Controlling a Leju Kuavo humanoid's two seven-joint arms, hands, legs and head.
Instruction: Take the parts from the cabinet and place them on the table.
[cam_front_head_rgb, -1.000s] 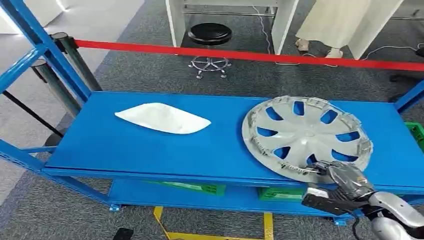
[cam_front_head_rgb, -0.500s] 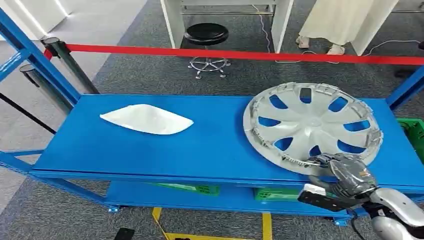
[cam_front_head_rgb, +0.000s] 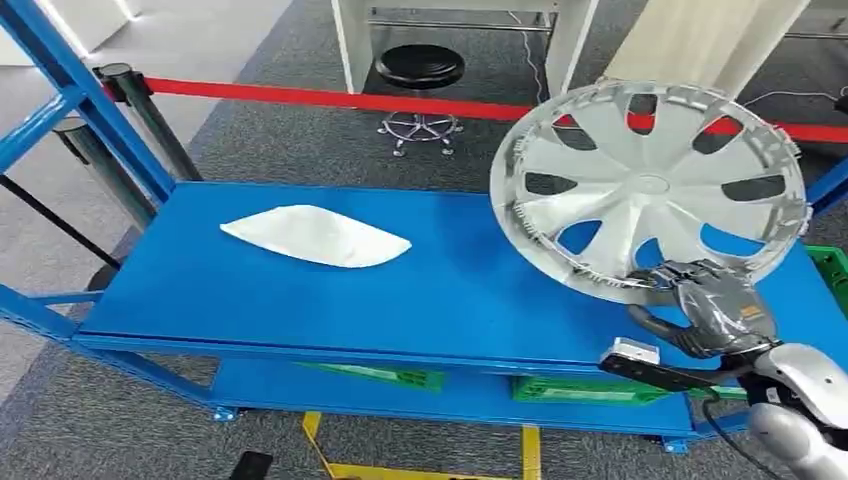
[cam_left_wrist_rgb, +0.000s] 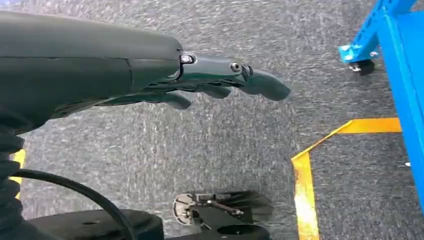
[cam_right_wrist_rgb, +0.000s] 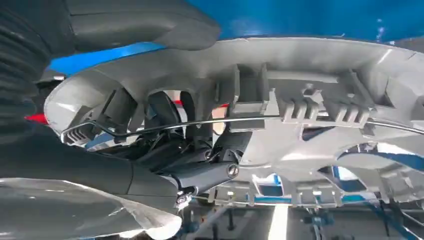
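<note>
White part (cam_front_head_rgb: 318, 236) left of right hand's (cam_front_head_rgb: 715, 318) wheel cover (cam_front_head_rgb: 650, 190)

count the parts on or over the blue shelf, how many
2: a white part lying flat on the blue shelf's left half, and a silver wheel cover tilted up over its right end, gripped at the rim by the right hand.

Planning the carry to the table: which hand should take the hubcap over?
Right. The right hand already grips the hubcap by its rim, lifted off the shelf; the left hand hangs open over the floor.

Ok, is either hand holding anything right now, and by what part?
The right hand grips the silver wheel cover at its lower rim, lifted and tilted. The left hand holds nothing.
</note>
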